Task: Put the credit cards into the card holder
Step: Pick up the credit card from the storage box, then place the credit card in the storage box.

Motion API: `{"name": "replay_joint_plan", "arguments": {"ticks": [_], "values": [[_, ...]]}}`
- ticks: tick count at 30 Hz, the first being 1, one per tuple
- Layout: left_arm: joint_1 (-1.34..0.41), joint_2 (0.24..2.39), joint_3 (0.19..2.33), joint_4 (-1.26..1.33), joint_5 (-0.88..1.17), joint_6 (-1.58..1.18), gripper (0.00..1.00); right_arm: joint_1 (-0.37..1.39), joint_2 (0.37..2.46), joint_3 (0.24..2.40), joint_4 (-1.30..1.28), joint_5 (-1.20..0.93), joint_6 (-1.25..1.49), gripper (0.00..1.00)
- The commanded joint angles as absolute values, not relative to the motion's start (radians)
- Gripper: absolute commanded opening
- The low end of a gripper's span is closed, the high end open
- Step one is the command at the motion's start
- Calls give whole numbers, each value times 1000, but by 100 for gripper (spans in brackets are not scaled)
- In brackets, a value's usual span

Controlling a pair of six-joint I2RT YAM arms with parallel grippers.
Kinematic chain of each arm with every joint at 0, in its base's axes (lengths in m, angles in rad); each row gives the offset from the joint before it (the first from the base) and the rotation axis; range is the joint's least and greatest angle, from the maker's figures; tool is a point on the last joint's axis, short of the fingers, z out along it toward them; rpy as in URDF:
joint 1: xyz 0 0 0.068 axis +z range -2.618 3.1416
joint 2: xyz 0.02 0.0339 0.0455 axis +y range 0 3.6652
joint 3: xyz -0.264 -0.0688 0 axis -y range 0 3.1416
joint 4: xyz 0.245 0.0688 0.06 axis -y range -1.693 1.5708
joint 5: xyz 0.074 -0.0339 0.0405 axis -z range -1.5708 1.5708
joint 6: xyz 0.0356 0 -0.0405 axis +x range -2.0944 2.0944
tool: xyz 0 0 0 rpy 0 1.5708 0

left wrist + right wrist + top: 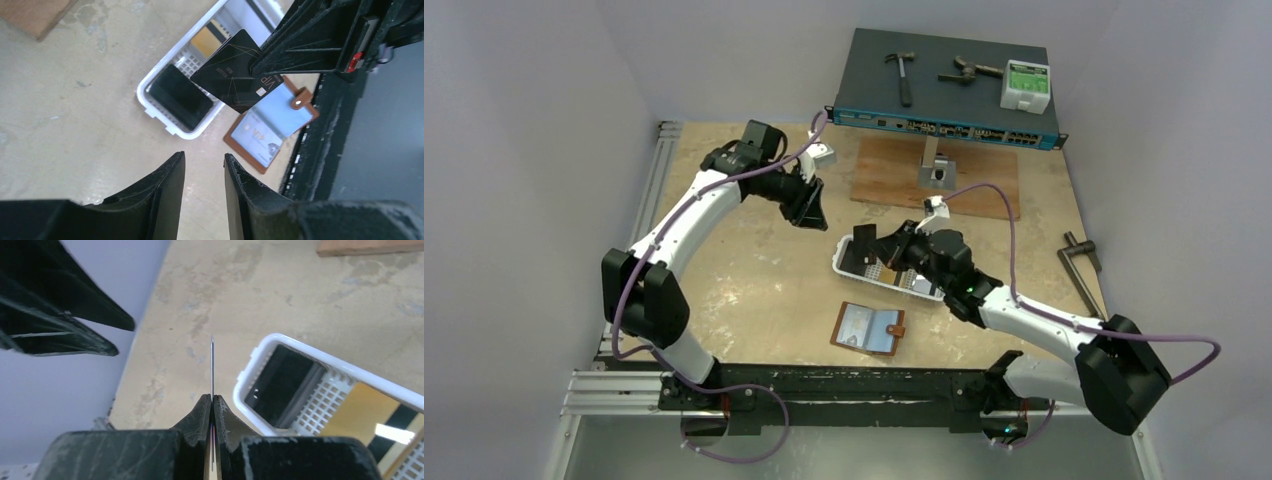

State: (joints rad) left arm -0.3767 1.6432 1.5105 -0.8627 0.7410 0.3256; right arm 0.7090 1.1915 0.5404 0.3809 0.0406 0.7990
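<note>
Left arm raised and elbow bent, left gripper [204,159] jaws parted with nothing between them, right arm stretched low, right gripper [212,399] jaws pinched tight on a black card [230,75] jutting past the fingertips

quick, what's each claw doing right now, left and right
left claw: open, holding nothing
right claw: closed on a thin black plastic credit card

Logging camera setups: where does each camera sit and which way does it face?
Top: above and behind, looking down on the table; both arms show.
Left wrist: faces down past open left gripper at right gripper pinching black card; tray, wallet beyond.
Right wrist: along its shut fingers, card edge-on.
Wrist views share the tray.
</note>
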Motion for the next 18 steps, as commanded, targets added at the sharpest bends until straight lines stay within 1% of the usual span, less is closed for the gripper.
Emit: {"name": "replay_joint_plan", "arguments": {"ticks": [1, 6, 11, 12, 14, 15, 16, 18], "values": [[-340, 1637, 1545, -902, 965, 236, 34, 675, 1117, 472, 614, -105, 790, 0], [-310, 1652, 1482, -800, 1180, 138, 37, 637, 1098, 384, 872, -261, 871, 0], [-308, 1638, 1416, -698, 1296, 63, 42, 608, 1130, 370, 1044, -403, 943, 0], [-308, 1634, 1405, -677, 1310, 45, 47, 603, 1143, 371, 1079, -430, 958, 0], [-307, 1628, 1384, -633, 1336, 12, 49, 596, 1171, 371, 1145, -475, 995, 0], [-305, 1627, 1377, -615, 1359, -8, 58, 591, 1187, 371, 1180, -497, 1013, 0], [-305, 1625, 1369, -590, 1374, -41, 62, 587, 1204, 373, 1210, -517, 1028, 0], [-304, 1612, 1355, -546, 1399, -92, 62, 586, 1238, 382, 1252, -551, 1048, 0]]}}
